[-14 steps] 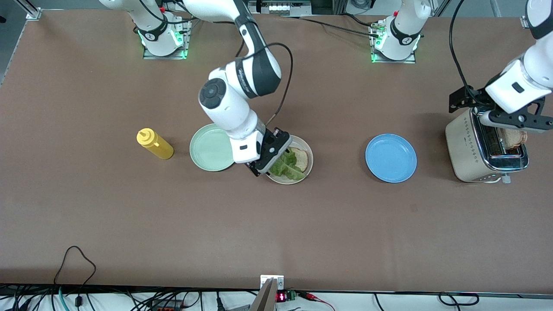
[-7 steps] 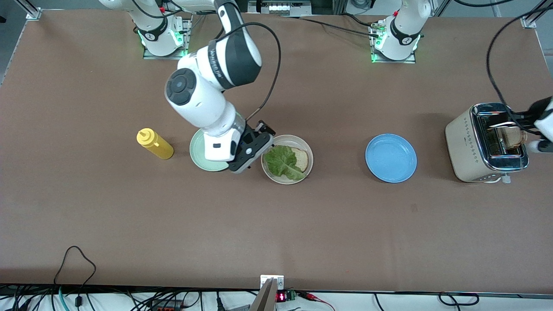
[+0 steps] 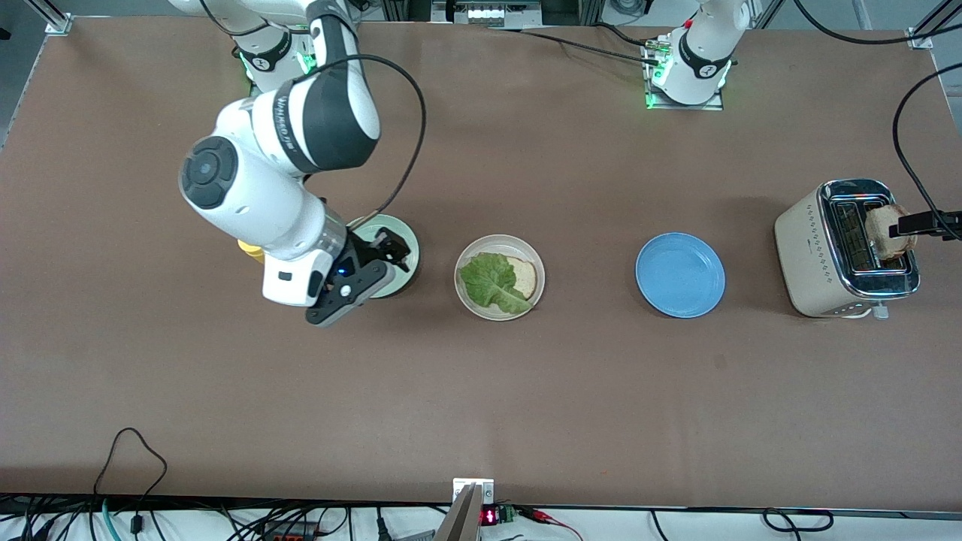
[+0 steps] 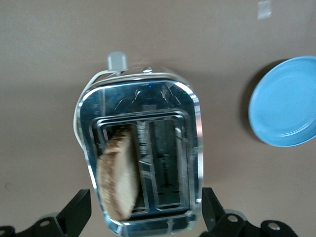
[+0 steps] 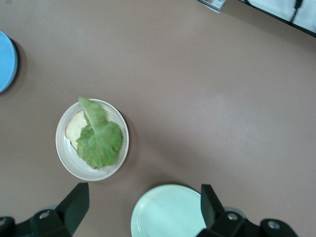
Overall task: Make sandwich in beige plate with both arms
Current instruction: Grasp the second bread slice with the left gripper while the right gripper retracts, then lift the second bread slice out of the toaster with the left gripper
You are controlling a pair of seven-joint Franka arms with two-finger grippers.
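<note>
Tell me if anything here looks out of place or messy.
Nothing looks spilled or damaged. The lettuce leaf lies off-centre on the bread slice in the beige plate, leaving part of it bare. A second slice stands tilted in the toaster, poking above the slot, with the left claw at it.

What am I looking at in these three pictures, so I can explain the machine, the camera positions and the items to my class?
Two white robot arms stand at a brown table. The large picture looks down from a high camera facing them. The two small ones come from a camera on each arm's wrist. The right end effector hangs open and empty over the mint-green plate. Beside that, the beige plate holds a bread slice with a lettuce leaf on it. Toward the left arm's end lie a blue plate, then a toaster with a second slice standing in one slot. The left end effector is open over the toaster, holding nothing.
</note>
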